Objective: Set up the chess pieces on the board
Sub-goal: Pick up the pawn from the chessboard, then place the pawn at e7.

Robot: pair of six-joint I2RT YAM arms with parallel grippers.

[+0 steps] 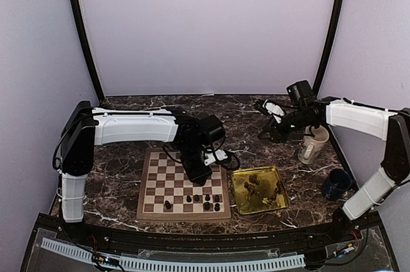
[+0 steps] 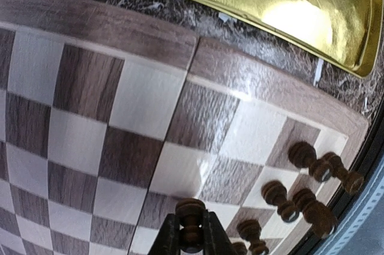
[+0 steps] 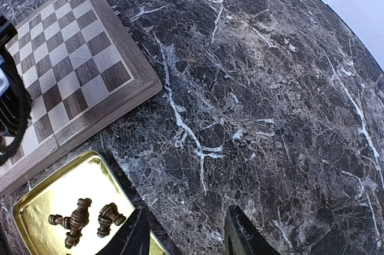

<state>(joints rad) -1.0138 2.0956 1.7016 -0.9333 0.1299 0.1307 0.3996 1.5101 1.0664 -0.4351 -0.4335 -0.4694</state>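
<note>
The board lies on the marble table with several dark chess pieces standing on its near rows. My left gripper hangs over the board's right half. In the left wrist view this gripper is shut on a small dark chess piece, held above the squares, and several other pieces stand to its right. My right gripper is over bare table at the back right. In the right wrist view it is open and holds nothing.
A shiny gold tray right of the board holds several loose pieces, also visible in the right wrist view. A cream mug and a dark blue cup stand at the far right.
</note>
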